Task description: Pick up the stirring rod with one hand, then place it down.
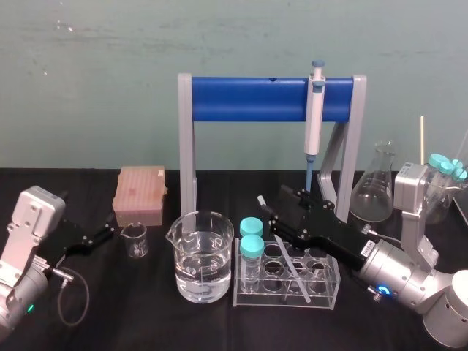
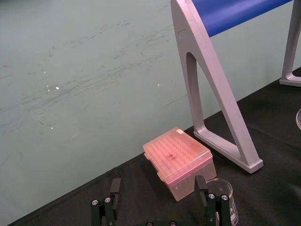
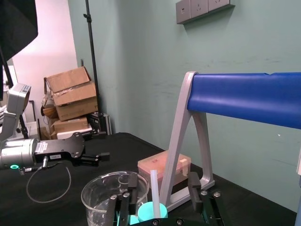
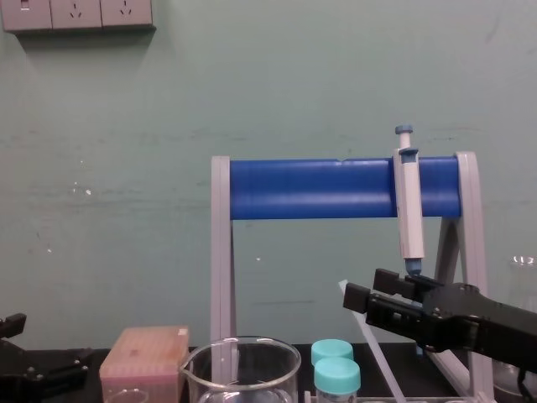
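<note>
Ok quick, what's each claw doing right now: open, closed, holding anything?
Left claw: open, holding nothing.
Right claw: open, with the stirring rod standing between its fingers, not gripped.

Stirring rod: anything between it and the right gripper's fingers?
Nothing visible. The stirring rod leans out of the tube rack and stands between the open fingers of the right gripper, touching neither. A teal-capped tube sits just beneath, close to the fingers. The left gripper is parked by the pink tip box.
</note>
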Available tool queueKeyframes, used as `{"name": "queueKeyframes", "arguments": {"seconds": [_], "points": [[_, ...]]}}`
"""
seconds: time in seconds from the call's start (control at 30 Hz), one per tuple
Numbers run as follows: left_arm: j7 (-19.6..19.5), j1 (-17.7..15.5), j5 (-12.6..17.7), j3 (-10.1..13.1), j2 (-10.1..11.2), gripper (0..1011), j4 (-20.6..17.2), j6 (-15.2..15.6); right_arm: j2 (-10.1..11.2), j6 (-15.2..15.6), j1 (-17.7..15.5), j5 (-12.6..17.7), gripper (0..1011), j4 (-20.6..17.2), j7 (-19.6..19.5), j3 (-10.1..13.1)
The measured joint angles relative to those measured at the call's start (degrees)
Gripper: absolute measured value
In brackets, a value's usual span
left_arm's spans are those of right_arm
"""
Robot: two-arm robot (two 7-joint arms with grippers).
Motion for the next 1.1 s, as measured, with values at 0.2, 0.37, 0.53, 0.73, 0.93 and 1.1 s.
{"name": "queueKeyframes", "arguments": {"seconds": [0.2, 0.37, 0.53, 0.73, 0.93, 1.1], "points": [[0.0, 0.0, 0.0, 0.0, 0.0, 1000, 0.0, 0.0, 0.0, 0.0, 0.0, 0.0, 837, 0.0, 0.0, 0.0], [0.0, 0.0, 0.0, 0.0, 0.0, 1000, 0.0, 0.0, 0.0, 0.0, 0.0, 0.0, 972, 0.0, 0.0, 0.0], [0.0, 0.0, 0.0, 0.0, 0.0, 1000, 0.0, 0.0, 0.2, -0.4, -0.4, 0.8, 1003, -1.3, 0.0, 0.8], [0.0, 0.0, 0.0, 0.0, 0.0, 1000, 0.0, 0.0, 1.6, -0.4, -4.0, -0.8, 1003, -7.2, -7.2, 3.8], [0.0, 0.0, 0.0, 0.0, 0.0, 1000, 0.0, 0.0, 2.5, 6.3, -11.7, -9.2, 1003, -15.3, -28.3, 9.3], [0.0, 0.0, 0.0, 0.0, 0.0, 1000, 0.0, 0.0, 1.5, 9.9, -14.6, -11.4, 1003, -16.8, -34.7, 11.3]]}}
